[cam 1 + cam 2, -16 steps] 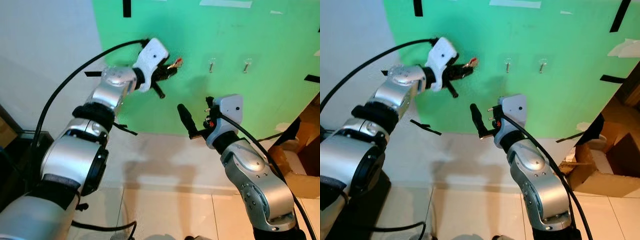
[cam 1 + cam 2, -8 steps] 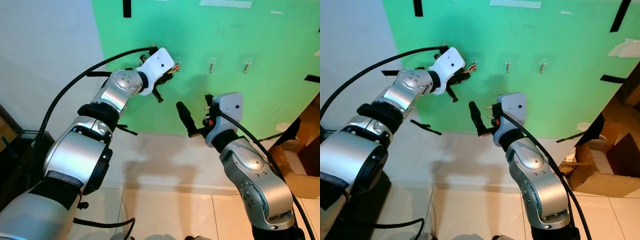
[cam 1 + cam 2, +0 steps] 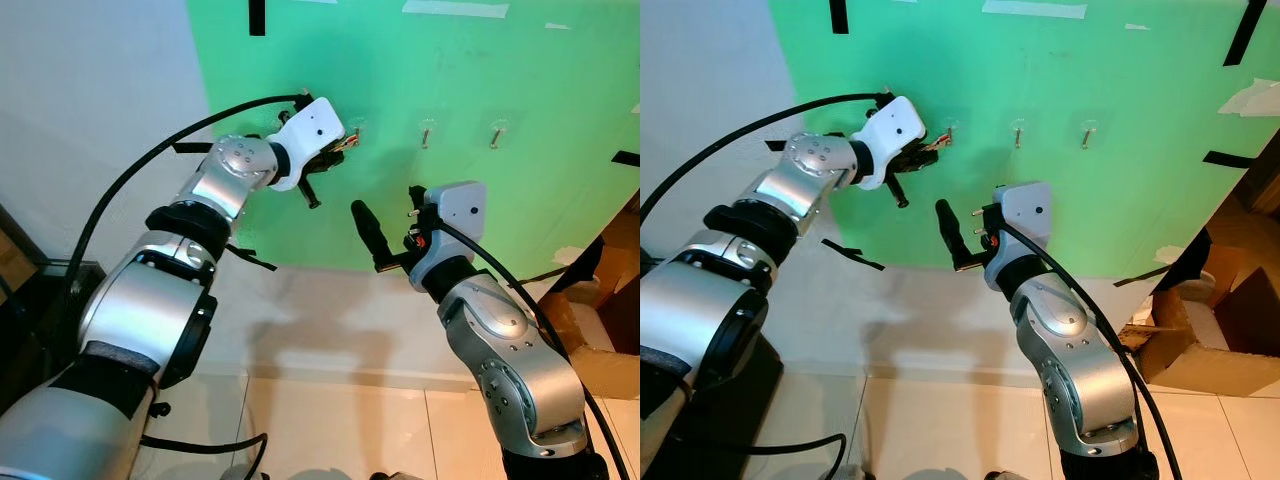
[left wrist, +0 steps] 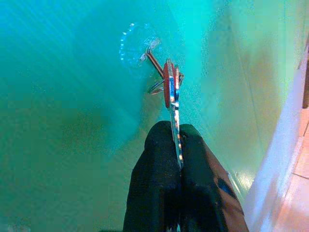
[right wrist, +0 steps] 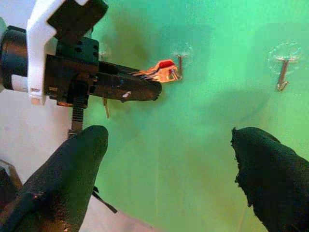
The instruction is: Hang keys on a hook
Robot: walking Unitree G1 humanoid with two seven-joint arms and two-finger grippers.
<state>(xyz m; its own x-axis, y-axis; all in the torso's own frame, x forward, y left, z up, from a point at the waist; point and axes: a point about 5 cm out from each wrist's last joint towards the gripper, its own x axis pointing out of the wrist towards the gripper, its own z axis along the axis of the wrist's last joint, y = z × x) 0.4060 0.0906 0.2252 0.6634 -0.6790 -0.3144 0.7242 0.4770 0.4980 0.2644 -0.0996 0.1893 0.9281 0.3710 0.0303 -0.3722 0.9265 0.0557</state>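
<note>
Left gripper (image 4: 176, 145) raised against green wall (image 3: 520, 200), jaws pinched on keys (image 4: 171, 92), key ring touching leftmost hook (image 4: 153, 57). Right gripper (image 5: 169, 159) at 4 o'clock of it, off the wall, jaws wide, holding nothing. Two more hooks (image 3: 425, 131) at 3 o'clock.

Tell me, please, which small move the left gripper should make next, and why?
Probably ease the keys a little further along the hook before letting go. The left gripper is shut on the keys, and the key ring sits at the metal hook on the green wall, but whether it is fully over the tip cannot be told.
</note>
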